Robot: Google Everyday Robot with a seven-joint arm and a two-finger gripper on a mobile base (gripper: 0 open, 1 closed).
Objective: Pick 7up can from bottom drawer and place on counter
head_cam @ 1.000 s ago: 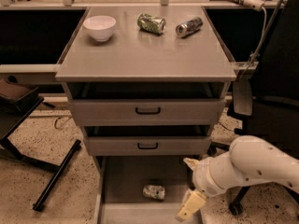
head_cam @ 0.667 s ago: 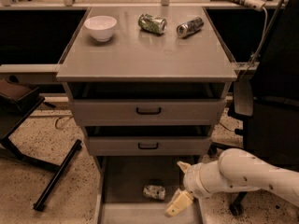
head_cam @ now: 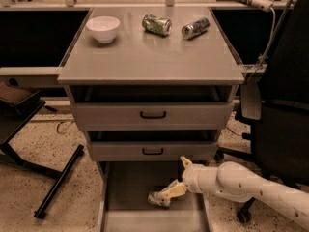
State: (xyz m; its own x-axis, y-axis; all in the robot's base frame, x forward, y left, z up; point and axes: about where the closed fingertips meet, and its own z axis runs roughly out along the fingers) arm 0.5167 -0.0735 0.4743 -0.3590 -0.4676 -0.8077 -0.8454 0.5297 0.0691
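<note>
The 7up can (head_cam: 157, 199) lies on its side on the floor of the open bottom drawer (head_cam: 125, 192), near the middle. My gripper (head_cam: 170, 191) reaches in from the right on a white arm and sits right at the can, its pale fingers (head_cam: 174, 189) touching or just over the can's right end. The grey counter (head_cam: 145, 52) is the cabinet top above the two closed drawer fronts.
On the counter stand a white bowl (head_cam: 103, 28), a darker green can (head_cam: 156, 24) and a silver can (head_cam: 195, 27), both lying down. A black office chair (head_cam: 282, 124) stands to the right. A black table leg (head_cam: 58, 182) lies on the floor to the left.
My arm has moved left and further into the drawer. The gripper went from the drawer's right edge to the can. The can has not visibly moved.
</note>
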